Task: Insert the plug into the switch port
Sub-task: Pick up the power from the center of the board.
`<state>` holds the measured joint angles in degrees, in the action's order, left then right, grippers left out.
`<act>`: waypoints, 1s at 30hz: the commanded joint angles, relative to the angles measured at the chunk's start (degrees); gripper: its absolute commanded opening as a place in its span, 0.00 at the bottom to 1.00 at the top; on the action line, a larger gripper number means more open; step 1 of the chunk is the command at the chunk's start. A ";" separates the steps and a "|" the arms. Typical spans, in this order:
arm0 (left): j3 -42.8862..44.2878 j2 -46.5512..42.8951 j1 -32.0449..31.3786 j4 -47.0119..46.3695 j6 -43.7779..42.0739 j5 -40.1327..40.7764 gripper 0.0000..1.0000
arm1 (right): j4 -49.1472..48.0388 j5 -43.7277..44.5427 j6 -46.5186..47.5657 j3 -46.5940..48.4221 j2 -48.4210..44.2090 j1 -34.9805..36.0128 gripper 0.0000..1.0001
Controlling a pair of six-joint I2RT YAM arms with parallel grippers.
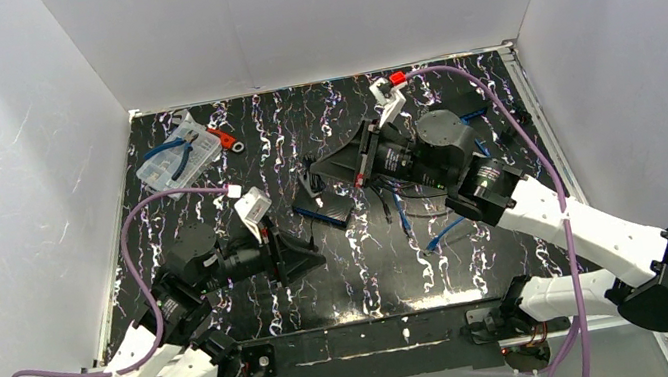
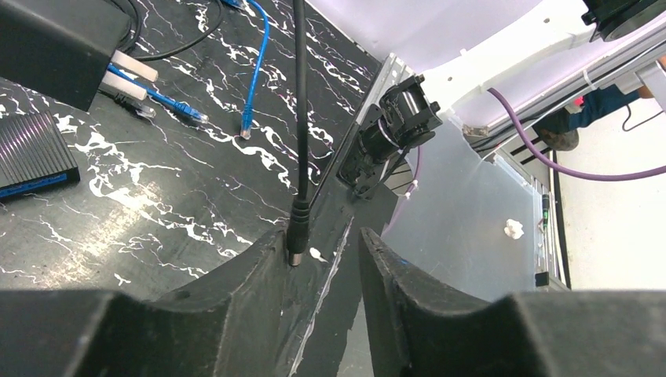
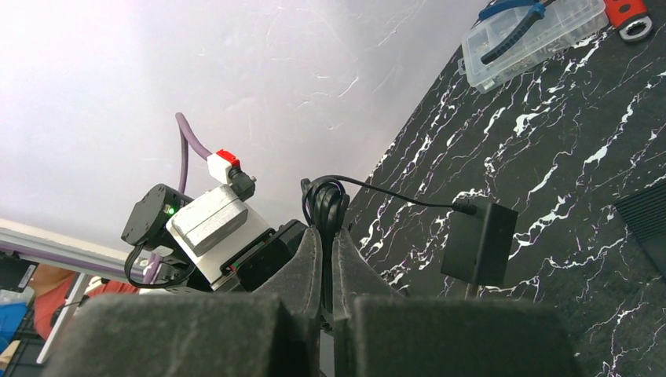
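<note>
The plug (image 2: 297, 236) is a small black barrel on a thin black cable (image 2: 301, 94) that hangs straight down from above. It rests against the inner face of one finger of my left gripper (image 2: 322, 236), whose jaws stand apart with a gap to the other finger. The gripper (image 1: 308, 253) sits well above the table's near middle. The switch (image 2: 31, 153) is a flat black box with a blue edge, lying beyond it (image 1: 324, 212). My right gripper (image 3: 326, 232) is shut on the bundled black cable (image 3: 326, 200), raised above the switch (image 1: 317, 173). A black adapter (image 3: 477, 242) hangs from it.
Blue network cables (image 1: 438, 233) lie loose right of the switch (image 2: 251, 71). A clear plastic box with blue pliers (image 1: 171, 158) and a red-handled tool (image 1: 223, 138) sit at the back left. White walls enclose the table; a metal rail (image 1: 374, 336) runs along the near edge.
</note>
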<state>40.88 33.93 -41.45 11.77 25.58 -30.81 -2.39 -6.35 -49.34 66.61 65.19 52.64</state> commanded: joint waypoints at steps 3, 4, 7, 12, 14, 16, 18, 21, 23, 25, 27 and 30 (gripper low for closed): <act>0.11 0.19 -0.16 -1.52 -0.19 -1.61 0.32 | -5.31 1.07 -0.57 -0.79 -2.72 0.48 0.01; 0.01 0.16 -0.17 -1.49 -0.18 -1.66 0.30 | -5.49 1.26 -0.63 -0.92 -2.82 0.46 0.01; 0.02 0.17 -0.19 -1.62 -0.13 -1.87 0.27 | -5.63 1.68 -0.75 -1.22 -3.21 0.59 0.01; -0.06 0.54 -0.20 -1.73 -0.10 -1.98 0.20 | -5.86 1.76 -0.84 -1.39 -3.40 0.54 0.01; -0.02 0.75 -0.14 -1.91 -0.10 -2.06 0.16 | -5.87 1.78 -0.82 -1.39 -3.40 0.61 0.01; 0.04 0.92 -0.16 -1.85 -0.10 -2.29 0.10 | -5.87 1.77 -0.83 -1.39 -3.47 0.61 0.01; 0.15 0.97 -0.14 -1.75 -0.12 -2.48 0.03 | -5.91 1.86 -0.88 -1.52 -3.62 0.62 0.01; 0.24 1.04 -0.13 -1.46 -0.18 -2.42 0.00 | -5.90 2.36 -0.84 -1.78 -3.90 0.62 0.01; 0.40 0.98 -0.15 -1.32 -0.10 -2.42 0.00 | -5.87 2.64 -0.77 -1.92 -4.07 0.62 0.01; 0.57 0.83 -0.15 -1.16 -0.05 -2.29 0.00 | -5.63 2.90 -0.54 -2.08 -4.15 0.62 0.01; 0.68 0.71 -0.15 -0.91 0.28 -2.33 0.00 | -5.33 3.13 -0.01 -2.46 -4.40 0.62 0.01; 1.16 1.40 -0.14 0.23 0.85 -2.74 0.00 | -3.97 4.01 1.02 -3.42 -4.78 0.62 0.01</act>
<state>40.88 34.94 -41.45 10.83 25.91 -32.23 -3.55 -4.16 -49.36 63.83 62.30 52.97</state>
